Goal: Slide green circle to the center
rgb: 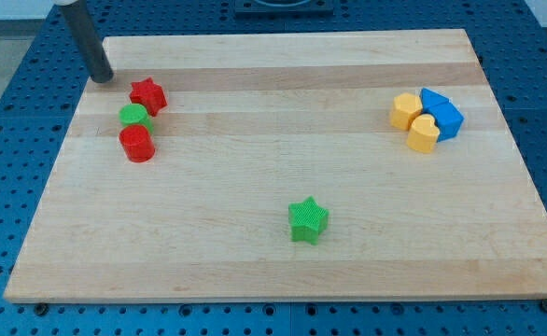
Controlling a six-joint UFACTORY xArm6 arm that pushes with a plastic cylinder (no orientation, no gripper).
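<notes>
My tip (103,77) near board's top-left corner, just left of red star (148,94); green circle (134,116) below star

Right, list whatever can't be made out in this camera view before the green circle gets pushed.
- Green circle: wedged between the red star and the red cylinder; contact cannot be told.
- Blue blocks: the yellow blocks in front hide their shape and number.
- The arm above my tip: cut off by the view's top.
- Green star: fully visible.

A lab: wooden board (273,271) on blue perforated bench (12,65)
</notes>
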